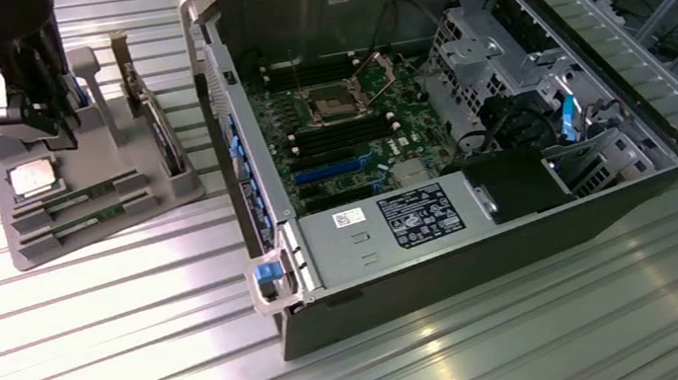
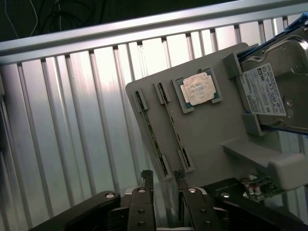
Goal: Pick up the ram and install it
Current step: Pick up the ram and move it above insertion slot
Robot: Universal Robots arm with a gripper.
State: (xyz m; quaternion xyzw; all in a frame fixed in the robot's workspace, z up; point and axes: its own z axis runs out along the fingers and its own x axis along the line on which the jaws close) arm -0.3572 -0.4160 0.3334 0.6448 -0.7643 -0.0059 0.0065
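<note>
The ribbed metal table (image 1: 130,309) (image 2: 72,120) carries two items, set apart. A grey parts holder (image 1: 167,189) (image 2: 211,139) lies at the exterior view's left. An open computer case (image 1: 483,264) lies at its right.

Gripper (image 2: 162,175): two narrow grey metal fingers (image 2: 141,211), each with a row of small round screw heads. Black rounded links (image 2: 91,207) flank them, with one bright bolt head at each pivot. Arm (image 1: 2,43): bulky black casing, slightly glossy, seen in the exterior view.

Green ram (image 1: 81,195) (on edge) in grey holder (image 1: 167,189)
</note>
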